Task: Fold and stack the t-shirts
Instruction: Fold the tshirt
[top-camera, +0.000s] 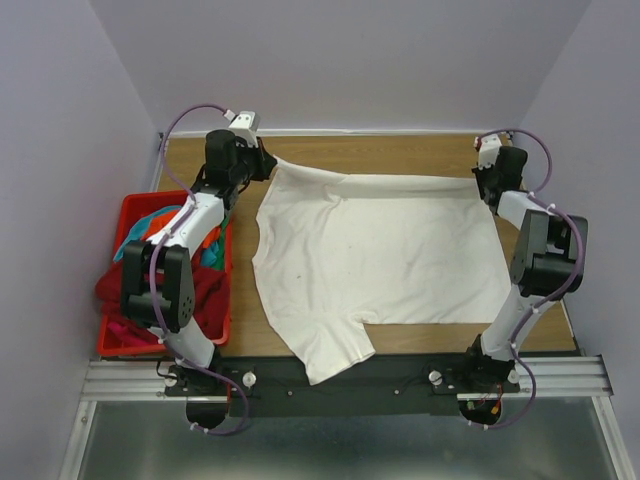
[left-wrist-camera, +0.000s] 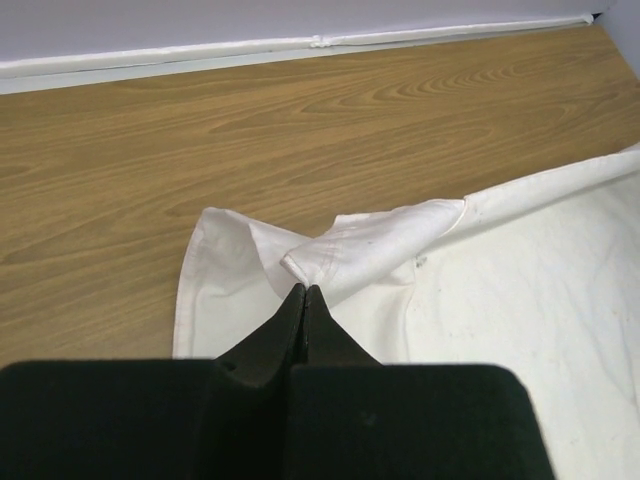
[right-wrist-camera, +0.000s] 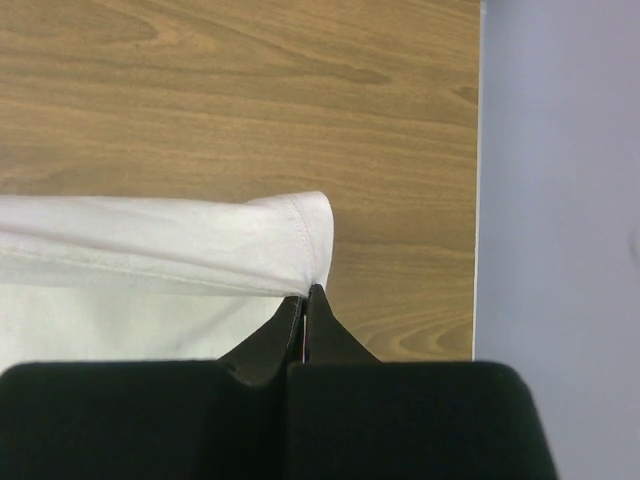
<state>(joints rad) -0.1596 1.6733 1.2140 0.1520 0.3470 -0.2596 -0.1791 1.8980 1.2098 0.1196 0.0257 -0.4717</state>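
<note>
A large white t-shirt (top-camera: 385, 255) lies spread over the wooden table, one sleeve hanging past the near edge. My left gripper (top-camera: 268, 163) is shut on its far left corner, a bunched fold of white cloth (left-wrist-camera: 370, 245) pinched at my left gripper's (left-wrist-camera: 304, 290) tips. At the far right, my right gripper (top-camera: 482, 180) is shut on the other corner; in the right wrist view the hemmed edge (right-wrist-camera: 290, 235) curls over the right gripper's (right-wrist-camera: 308, 293) tips. Other t-shirts (top-camera: 185, 255), dark red, orange and teal, are piled in the basket.
A red plastic basket (top-camera: 225, 335) stands at the table's left edge beside the left arm. The back wall runs just behind both grippers, and the right wall (right-wrist-camera: 560, 180) is close to the right gripper. Bare wood (left-wrist-camera: 200, 130) lies beyond the shirt.
</note>
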